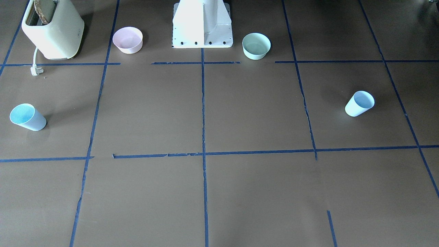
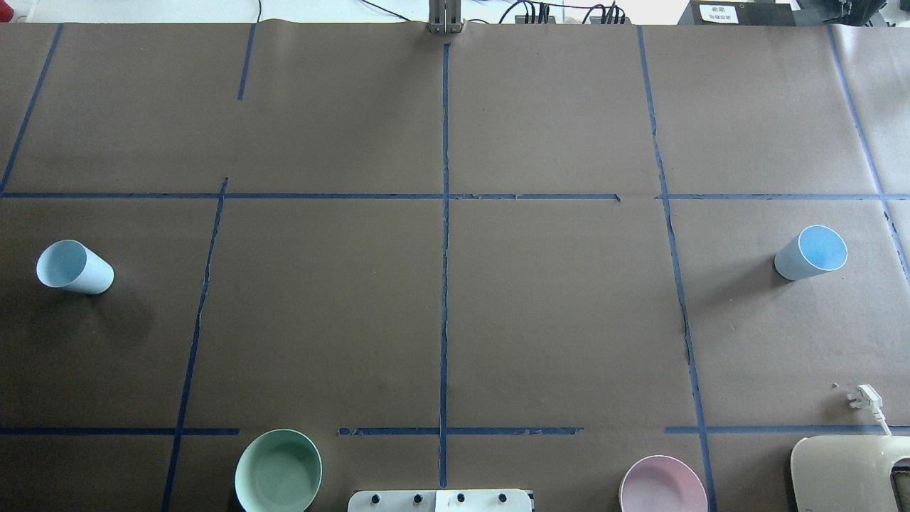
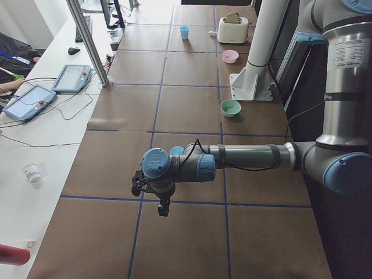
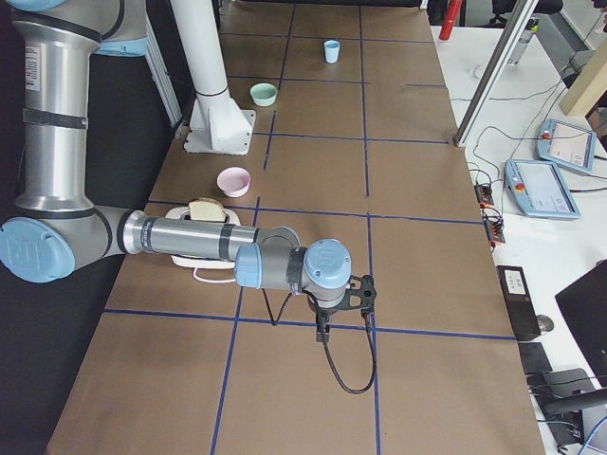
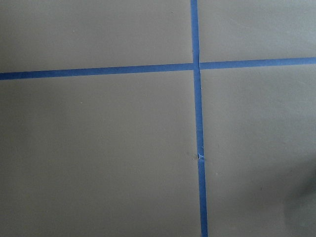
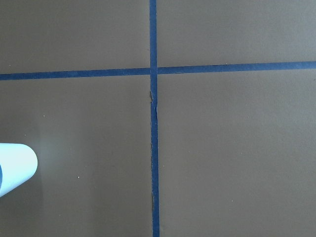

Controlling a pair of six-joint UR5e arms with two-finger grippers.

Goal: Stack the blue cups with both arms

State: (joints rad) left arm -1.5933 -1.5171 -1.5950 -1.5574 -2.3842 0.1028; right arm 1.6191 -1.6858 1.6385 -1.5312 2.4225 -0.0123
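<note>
Left cup [image 2: 75, 267]: stands upright, mouth up, on the brown table [image 2: 554, 313] near the robot's left end, alone in its taped square.
Right cup [image 2: 810, 252]: upright near the opposite end, well apart from the left cup; its side shows at the left edge of the right wrist view.
Left arm [image 3: 244, 157]: stretched out level above the table.
Left gripper [image 3: 139, 185]: seen only from the side, so I cannot tell whether it is released or clenched.
Right arm [image 4: 190, 237]: stretched out level above the table.
Right gripper [image 4: 365, 294]: likewise impossible to judge.
Bowls: green bowl [image 2: 279, 471] and pink bowl [image 2: 662, 485] flank the white pedestal [image 1: 202, 24].
Toaster [image 1: 51, 29]: beside the pink bowl, bread in its slot.
</note>
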